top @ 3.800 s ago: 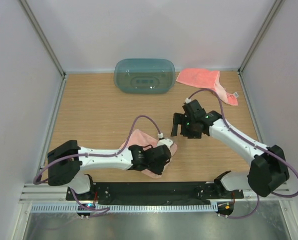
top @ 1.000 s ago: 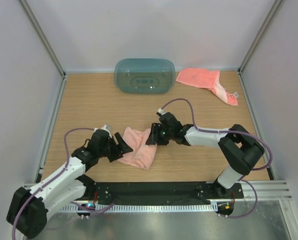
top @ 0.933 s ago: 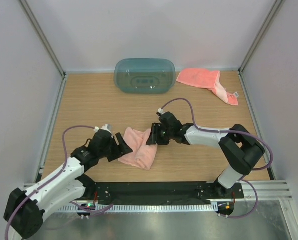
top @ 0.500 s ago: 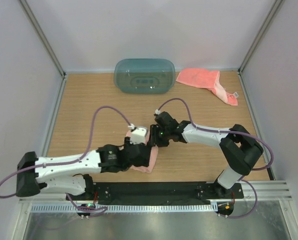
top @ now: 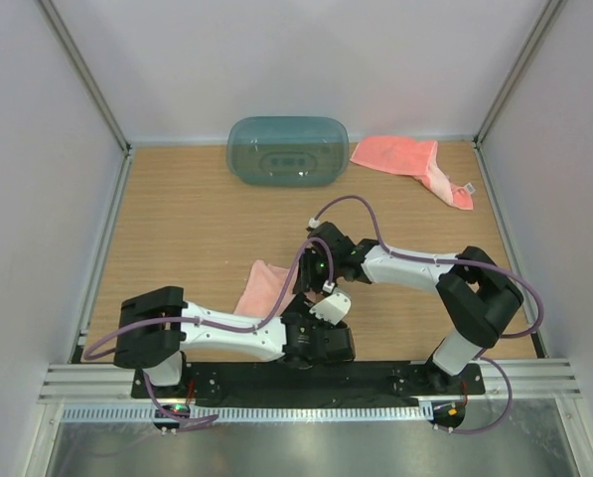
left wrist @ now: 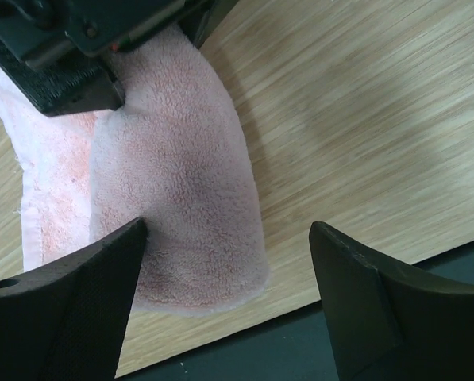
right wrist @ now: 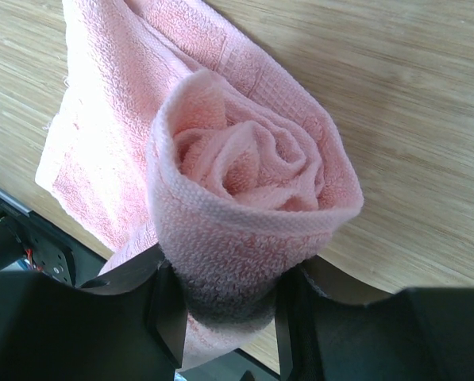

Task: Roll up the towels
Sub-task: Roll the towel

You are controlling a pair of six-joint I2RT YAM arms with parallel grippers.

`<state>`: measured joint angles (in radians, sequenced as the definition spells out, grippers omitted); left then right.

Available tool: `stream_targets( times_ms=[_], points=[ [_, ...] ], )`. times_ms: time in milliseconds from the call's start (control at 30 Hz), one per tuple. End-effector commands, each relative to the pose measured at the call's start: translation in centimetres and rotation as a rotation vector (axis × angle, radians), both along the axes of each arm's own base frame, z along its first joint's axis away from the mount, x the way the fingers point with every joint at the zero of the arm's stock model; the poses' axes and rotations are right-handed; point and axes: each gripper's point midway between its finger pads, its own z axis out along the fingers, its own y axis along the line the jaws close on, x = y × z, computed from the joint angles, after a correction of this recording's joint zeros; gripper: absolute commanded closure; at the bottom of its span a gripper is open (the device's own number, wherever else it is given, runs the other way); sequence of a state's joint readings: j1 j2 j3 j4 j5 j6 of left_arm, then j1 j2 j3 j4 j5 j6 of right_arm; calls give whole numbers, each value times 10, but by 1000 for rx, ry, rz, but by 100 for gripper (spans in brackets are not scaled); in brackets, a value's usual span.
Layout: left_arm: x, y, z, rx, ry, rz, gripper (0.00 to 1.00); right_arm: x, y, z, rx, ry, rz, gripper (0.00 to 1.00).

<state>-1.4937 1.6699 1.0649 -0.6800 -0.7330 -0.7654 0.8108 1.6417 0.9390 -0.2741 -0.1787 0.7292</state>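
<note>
Around the rolled towel (right wrist: pixel 252 167), right tool (right wrist: pixel 225 311) snug (left tool (left wrist: pixel 225 238) wide, empty).

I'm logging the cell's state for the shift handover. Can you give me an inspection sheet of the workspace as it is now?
Surface: wooden table, no spills seen.
Job's things: near towel partly rolled, its loose tail flat on the wood; far towel unrolled at the back right corner.
Clutter: teal tub at the back edge, apart from both towels.
Grippers: right gripper shut on the near towel's rolled end; left gripper open over the roll, holding nothing.
Cables: purple cables arch off both arms, no snag seen.
Surroundings: white walls on three sides; black mounting plate at the near edge.
</note>
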Motion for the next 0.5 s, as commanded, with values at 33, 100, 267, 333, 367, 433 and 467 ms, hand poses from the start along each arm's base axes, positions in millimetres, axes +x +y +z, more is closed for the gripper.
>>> stream_targets(
  times_ms=[33,100,267,333,367,433,467],
  points=[
    [7,17,-10,0,-17,71,15,-10,-8,2,-40,17,32,68],
    [6,26,-20,8,0,85,14,-11,-8,0,-43,21,38,68],
    [-1,47,-42,19,56,121,12,-11,-7,-4,-26,47,46,68],
    [-2,55,-50,25,71,134,16,-8,-7,-6,-17,54,40,68],
    [-2,55,-51,19,84,133,18,-9,-6,-6,-11,58,46,68],
    [1,57,-59,10,108,144,29,-8,-6,-9,-8,71,43,68],
    [-1,58,-62,13,134,140,34,-8,-5,-10,-4,72,45,67]
  ],
)
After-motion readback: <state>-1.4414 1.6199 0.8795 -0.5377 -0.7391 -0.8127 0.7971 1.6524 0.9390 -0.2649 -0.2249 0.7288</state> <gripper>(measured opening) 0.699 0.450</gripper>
